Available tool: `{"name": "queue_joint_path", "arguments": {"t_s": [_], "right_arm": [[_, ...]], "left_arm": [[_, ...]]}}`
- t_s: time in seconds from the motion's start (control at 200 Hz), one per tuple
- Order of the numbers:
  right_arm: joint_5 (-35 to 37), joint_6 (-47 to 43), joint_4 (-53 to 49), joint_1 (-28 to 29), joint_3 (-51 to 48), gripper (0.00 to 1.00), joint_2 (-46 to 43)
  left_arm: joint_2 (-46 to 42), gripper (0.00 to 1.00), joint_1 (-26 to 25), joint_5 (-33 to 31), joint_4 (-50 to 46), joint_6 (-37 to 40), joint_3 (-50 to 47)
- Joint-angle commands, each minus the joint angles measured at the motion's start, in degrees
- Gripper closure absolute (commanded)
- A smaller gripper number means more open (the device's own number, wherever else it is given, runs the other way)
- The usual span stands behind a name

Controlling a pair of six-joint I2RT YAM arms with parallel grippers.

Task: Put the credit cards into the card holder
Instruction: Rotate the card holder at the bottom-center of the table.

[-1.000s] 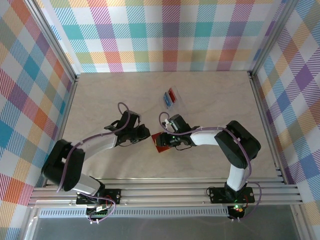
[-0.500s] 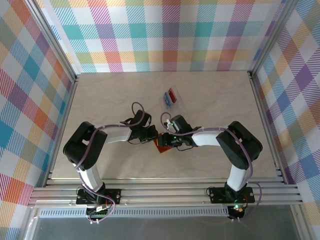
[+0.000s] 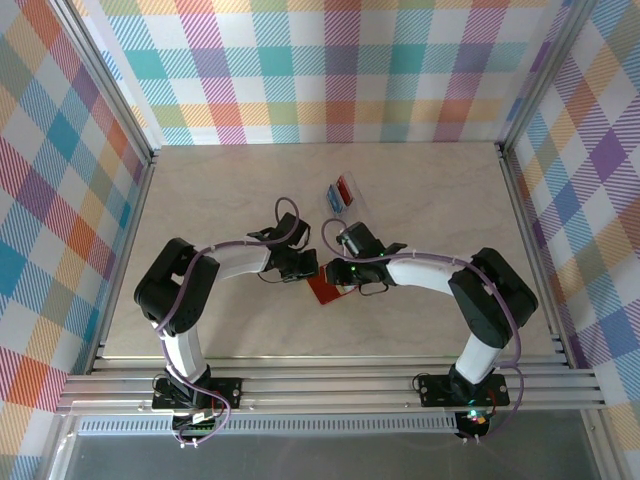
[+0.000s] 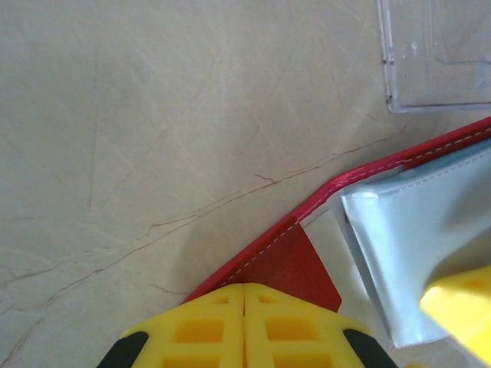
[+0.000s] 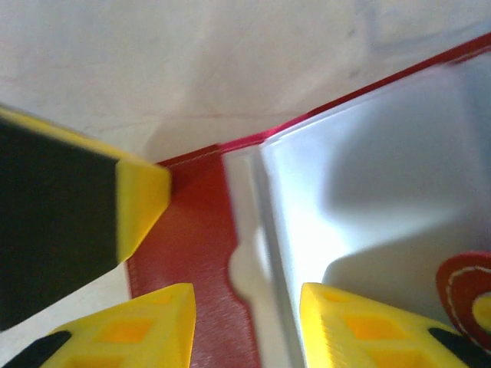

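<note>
A robot lab cell: plaid walls (image 3: 340,70) box in a pale surface (image 3: 220,190), aluminium rails (image 3: 330,385) along the bottom edge carry two bolted arms (image 3: 230,265)

2 arms bent inward toward each other; left gripper (image 4: 244,295) pinched closed, right gripper (image 5: 247,300) with fingers parted

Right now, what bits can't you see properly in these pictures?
- Top view: the card holder is mostly hidden under the left pincer and right pincer.
- Top view: the credit cards are too small to count.
- Left wrist view: the clear case is cut off by the picture's edge.
- Right wrist view: the card slots are blurred, too close.
</note>
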Motion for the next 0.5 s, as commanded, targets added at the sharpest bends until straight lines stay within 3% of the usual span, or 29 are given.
{"name": "queue_joint_path", "arguments": {"t_s": [0.0,0.22,0.495], "right_arm": [[8.5,-2.7,-6.3,-0.4,2.0,0.59,0.0],[8.7,-2.1,-6.8,-0.5,1.9,0.6,3.5],[3.7,4.0,-0.1,0.0,-8.8,0.63,1.0]], "left_arm": [[2.9,0.92,-0.4,-7.0,-7.9,4.3,-1.7],[2.3,0.9,-0.4,-8.5,-7.9,5.7,-2.3],[3.3,0.87,-0.4,-9.7,-7.8,7.0,-0.5]]}}
